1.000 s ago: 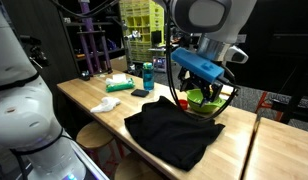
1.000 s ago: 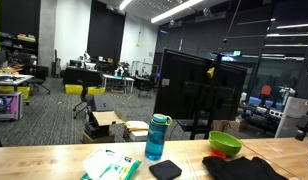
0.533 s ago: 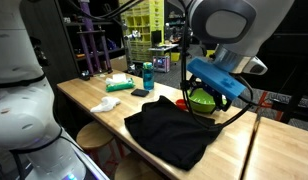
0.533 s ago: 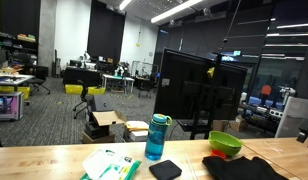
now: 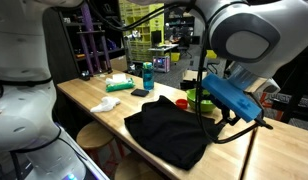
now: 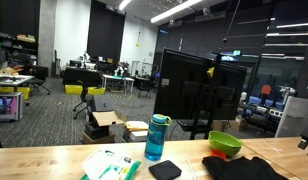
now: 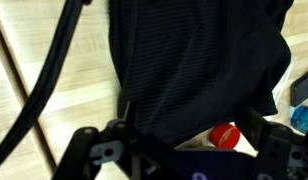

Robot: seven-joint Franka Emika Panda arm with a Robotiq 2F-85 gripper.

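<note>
While the wooden bench (image 5: 92,96) is covered at its middle by a crumpled black cloth (image 5: 172,130), the end effector (image 7: 184,160) is held above that cloth, jaws spread wide and nothing gripped; a green bowl (image 5: 201,98) is seen just beyond the cloth, a blue bottle (image 5: 148,76) farther off.
</note>
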